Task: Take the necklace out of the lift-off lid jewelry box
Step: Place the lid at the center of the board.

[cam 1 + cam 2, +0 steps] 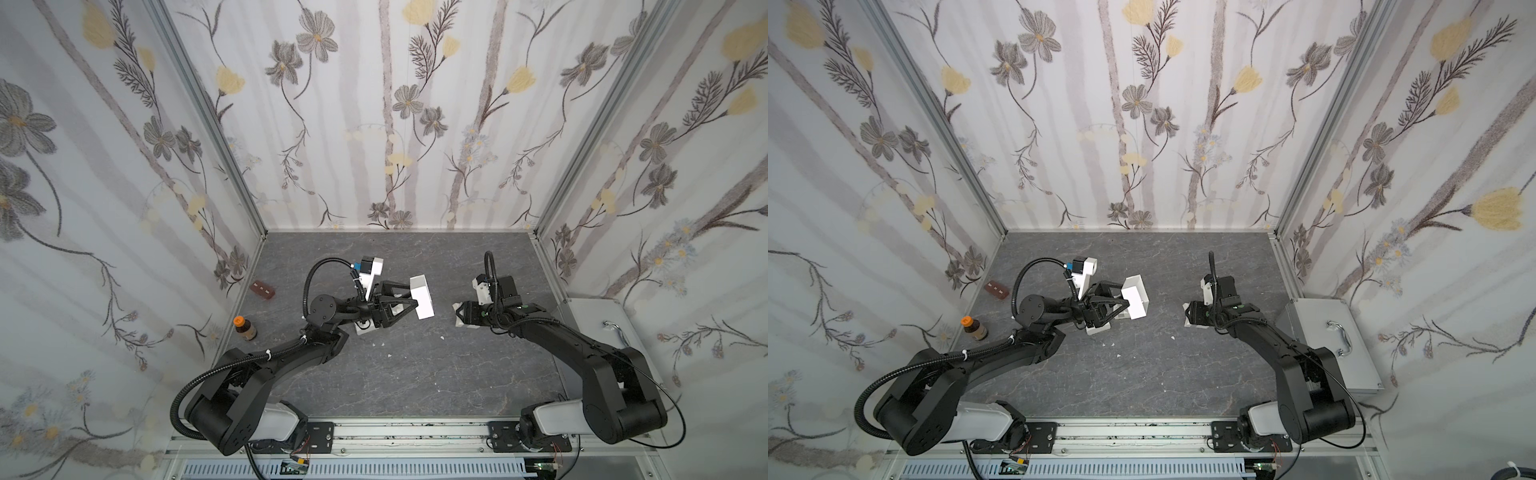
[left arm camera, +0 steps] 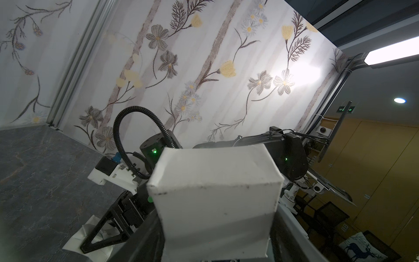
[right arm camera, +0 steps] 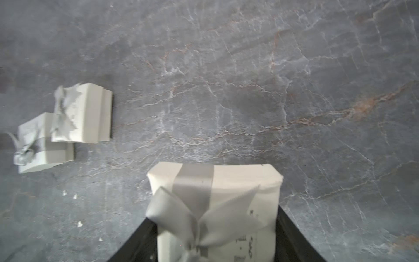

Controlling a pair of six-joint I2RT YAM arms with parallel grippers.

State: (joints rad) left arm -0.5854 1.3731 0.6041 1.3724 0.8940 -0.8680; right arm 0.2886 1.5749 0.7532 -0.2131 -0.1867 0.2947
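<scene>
In both top views my left gripper [image 1: 415, 298] [image 1: 1128, 300] is shut on the white jewelry box [image 1: 423, 301] [image 1: 1137, 296] and holds it tilted above the middle of the table. In the left wrist view the box's plain underside [image 2: 215, 192] fills the space between the jaws. My right gripper [image 1: 460, 313] [image 1: 1192, 313] [image 3: 215, 238] is shut on the lift-off lid [image 1: 465, 326] [image 1: 1195, 324] [image 3: 238, 181], white with a grey ribbon bow, low over the table and well apart from the box. The necklace is hidden.
Two more white ribboned boxes [image 3: 84, 113] [image 3: 43, 143] lie under my left arm [image 1: 365, 330]. A brown bottle with an orange cap [image 1: 244, 328] and a small brown block [image 1: 262, 289] sit by the left wall. A metal case [image 1: 1329, 345] stands at the right. White scraps [image 1: 388, 356] dot the table.
</scene>
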